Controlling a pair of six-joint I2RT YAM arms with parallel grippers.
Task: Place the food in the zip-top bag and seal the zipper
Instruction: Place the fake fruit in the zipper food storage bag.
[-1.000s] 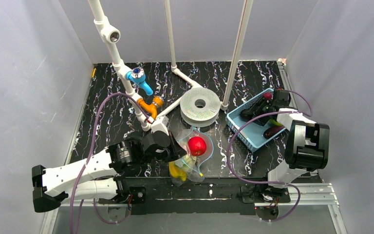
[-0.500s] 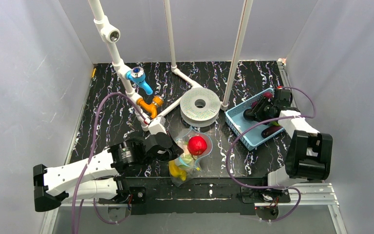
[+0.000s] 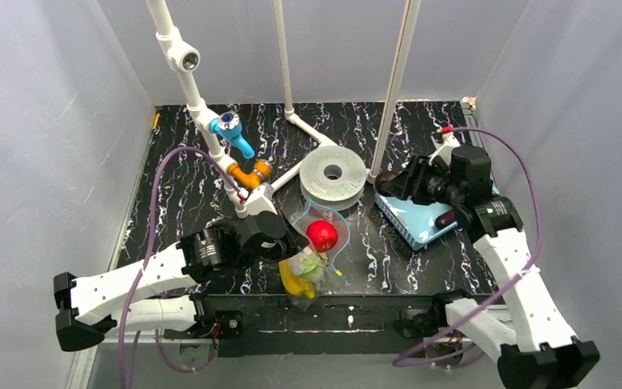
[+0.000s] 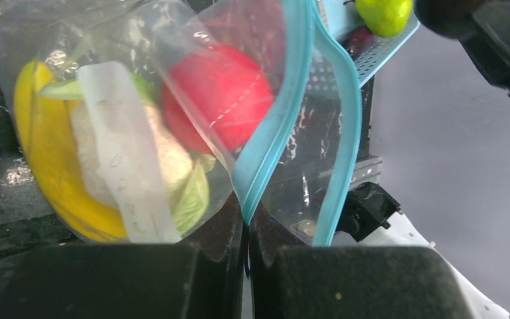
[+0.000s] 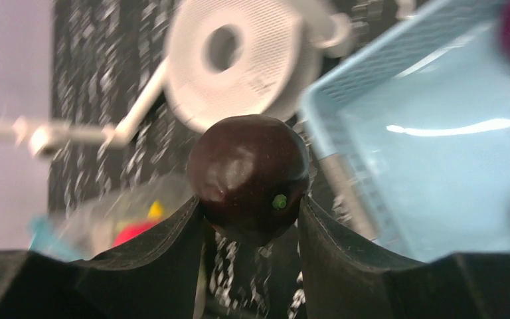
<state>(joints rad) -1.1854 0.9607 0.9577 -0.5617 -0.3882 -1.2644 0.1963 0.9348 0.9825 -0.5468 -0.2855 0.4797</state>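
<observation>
Black, white-veined tabletop, boxed in by grey walls, is seen carrying two arms, one zip-top bag and one light-blue basket. Three toy foods are counted inside the bag: one yellow banana, one red apple and one white lumpy piece edged with green leaves. A fourth, a dark purple fruit, is pinched between the fingers of the right pincer, held above the table just off the basket's inner rim. One green fruit is seen lying in the basket, a dark one beside it.

The left pincer is pressed together on the teal zipper where its two strips meet. Beyond the tips the strips part and the bag's mouth is held agape, turned toward the right pincer. The bag is clear and crinkled, its lower end lying at the table's near edge.

Bare surface is left between the right pincer and the mouth, flanked by one white perforated disc. Wider room lies on the left pincer's outer side, bounded by white pipework.
</observation>
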